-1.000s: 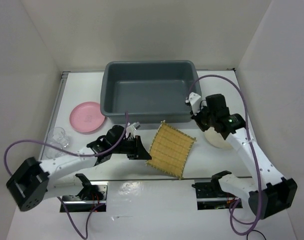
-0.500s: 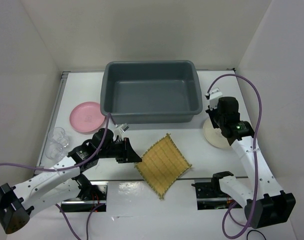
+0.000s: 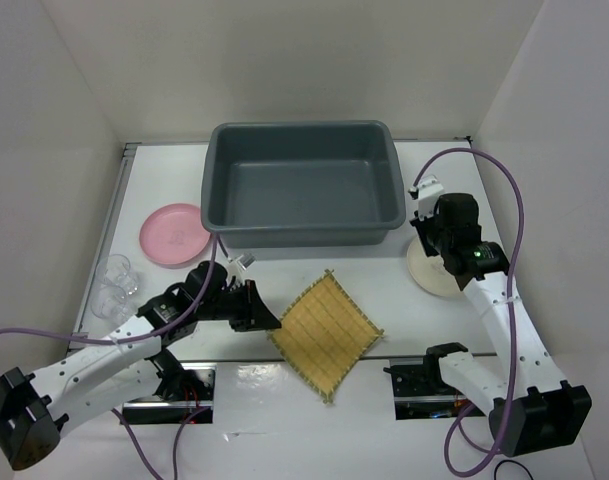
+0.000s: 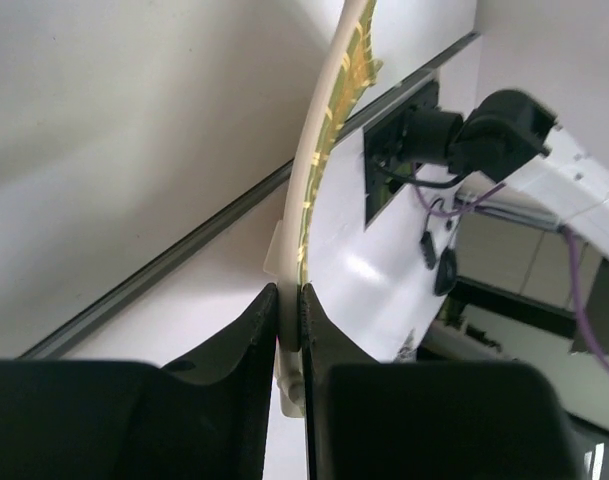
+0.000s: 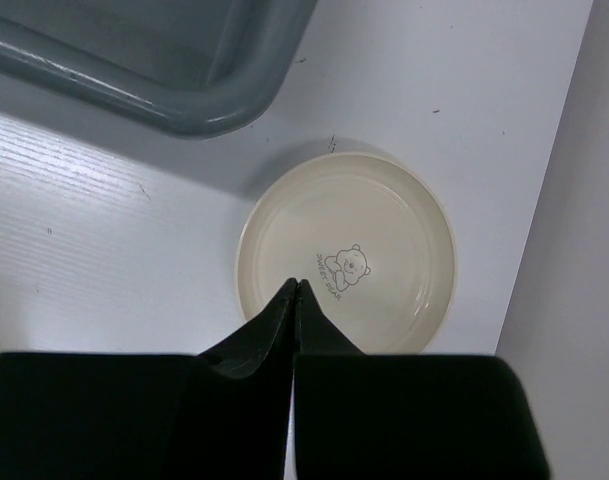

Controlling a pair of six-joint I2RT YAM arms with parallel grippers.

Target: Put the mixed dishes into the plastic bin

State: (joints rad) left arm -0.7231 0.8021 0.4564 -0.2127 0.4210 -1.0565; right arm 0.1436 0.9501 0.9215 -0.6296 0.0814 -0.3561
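Yellow mat (image 3: 324, 335) in front of bin (image 3: 304, 237), one corner pinched by left gripper (image 3: 268, 320), right gripper (image 5: 296, 288) closed empty over cream plate (image 5: 346, 254), pink plate (image 3: 174, 234) and cups (image 3: 116, 282) left of bin

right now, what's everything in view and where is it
plastic bin: one, dark grey, far centre, empty
pink plate: one, pink, left of the bin
cream plate: one, cream, right of the bin
bamboo mat: one, yellow, near centre
clear cups: at least two, clear, left edge by the pink plate
left gripper: one, black, shut on the bamboo mat's edge
right gripper: one, black, shut, empty, above the cream plate
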